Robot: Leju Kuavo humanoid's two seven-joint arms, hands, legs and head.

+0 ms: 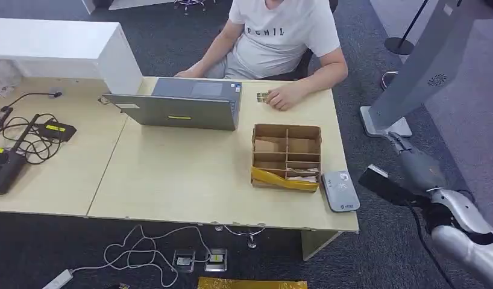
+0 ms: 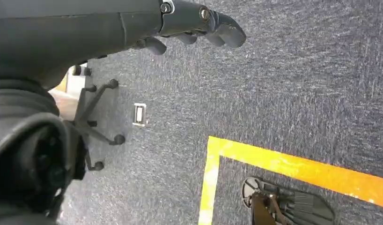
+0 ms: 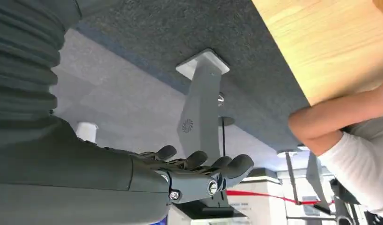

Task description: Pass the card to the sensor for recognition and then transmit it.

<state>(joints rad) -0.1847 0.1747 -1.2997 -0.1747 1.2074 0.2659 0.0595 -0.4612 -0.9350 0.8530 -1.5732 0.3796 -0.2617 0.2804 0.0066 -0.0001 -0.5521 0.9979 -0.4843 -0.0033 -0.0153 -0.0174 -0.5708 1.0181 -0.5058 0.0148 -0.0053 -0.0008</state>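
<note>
A small card lies at the table's far edge, under the fingers of a seated person's hand. The grey card sensor lies flat near the table's front right corner, beside a divided cardboard box. My right hand hovers off the table's right side over the carpet, fingers stretched out and holding nothing; it appears again as my right hand in the right wrist view. My left hand hangs above the carpet with fingers extended and nothing in them.
A grey laptop stands half open in front of the person. Cables and black devices cover the table's left end. A grey pedestal stand rises right of the table. An office chair base and yellow floor tape lie below my left hand.
</note>
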